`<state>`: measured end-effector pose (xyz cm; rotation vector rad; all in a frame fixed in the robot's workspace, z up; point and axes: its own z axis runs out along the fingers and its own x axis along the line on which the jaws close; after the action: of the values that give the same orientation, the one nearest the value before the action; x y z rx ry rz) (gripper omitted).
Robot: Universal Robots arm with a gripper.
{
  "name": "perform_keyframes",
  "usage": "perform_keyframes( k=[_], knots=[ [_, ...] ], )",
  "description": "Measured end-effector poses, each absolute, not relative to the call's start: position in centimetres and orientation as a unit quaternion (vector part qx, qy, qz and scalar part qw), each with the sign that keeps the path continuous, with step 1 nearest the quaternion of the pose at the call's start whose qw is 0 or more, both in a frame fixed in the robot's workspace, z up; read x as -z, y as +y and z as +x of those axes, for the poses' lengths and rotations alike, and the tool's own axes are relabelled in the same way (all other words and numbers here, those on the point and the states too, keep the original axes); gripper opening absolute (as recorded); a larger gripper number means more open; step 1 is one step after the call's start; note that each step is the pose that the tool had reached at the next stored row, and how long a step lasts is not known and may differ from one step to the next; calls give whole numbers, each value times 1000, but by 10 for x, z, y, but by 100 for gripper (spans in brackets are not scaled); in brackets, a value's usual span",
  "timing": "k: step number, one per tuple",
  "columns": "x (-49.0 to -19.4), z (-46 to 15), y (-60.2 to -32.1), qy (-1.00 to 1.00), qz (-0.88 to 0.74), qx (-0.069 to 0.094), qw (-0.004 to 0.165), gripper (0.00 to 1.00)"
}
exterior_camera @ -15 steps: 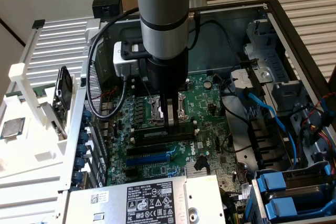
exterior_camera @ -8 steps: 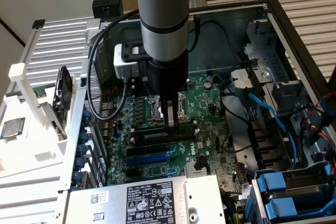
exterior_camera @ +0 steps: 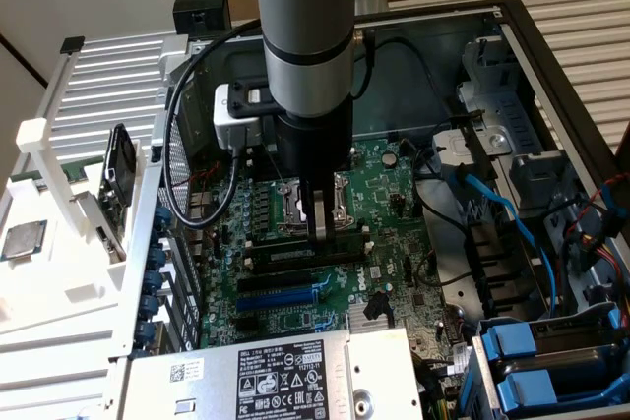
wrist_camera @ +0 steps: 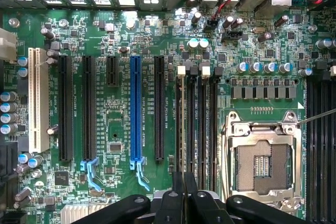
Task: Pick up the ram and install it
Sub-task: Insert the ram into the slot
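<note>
My gripper hangs straight down from the arm over the motherboard, just beside the processor socket. The ram is a thin green stick on edge, lying along one of the black memory slots right under the fingertips. In the wrist view the gripper has its two dark fingers drawn close together on the ram, which shows edge-on as a thin tan line in the row of memory slots. Whether the stick is fully seated in its slot cannot be told.
The open socket lies beside the slots. Black and blue expansion slots run parallel to them. A power supply sits nearest the camera, blue cables and drive bays at the exterior view's right. A white tray holds a silver chip.
</note>
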<state>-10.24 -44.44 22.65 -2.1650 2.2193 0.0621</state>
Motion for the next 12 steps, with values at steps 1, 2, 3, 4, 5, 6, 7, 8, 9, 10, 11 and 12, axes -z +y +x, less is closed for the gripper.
perform_keyframes(
  k=[1,2,3,4,5,6,7,8,9,10,11,12],
  knots=[
    [-227,-102,-444,716,-698,-20,20,12],
    [-227,-102,-444,716,-698,-20,20,12],
    [-226,-102,-444,716,-698,-20,20,12],
    [-226,-102,-444,716,-698,-20,20,12],
    [-226,-102,-444,716,-698,-20,20,12],
    [-226,-102,-444,716,-698,-20,20,13],
    [-226,-102,-444,716,-698,-20,20,20],
    [-226,-102,-444,716,-698,-20,20,26],
    [-226,-102,-444,716,-698,-20,20,26],
    [-226,-102,-444,716,-698,-20,20,26],
    [-227,-102,-444,716,-698,-20,20,26],
    [-227,-102,-444,716,-698,-20,20,26]
  ],
)
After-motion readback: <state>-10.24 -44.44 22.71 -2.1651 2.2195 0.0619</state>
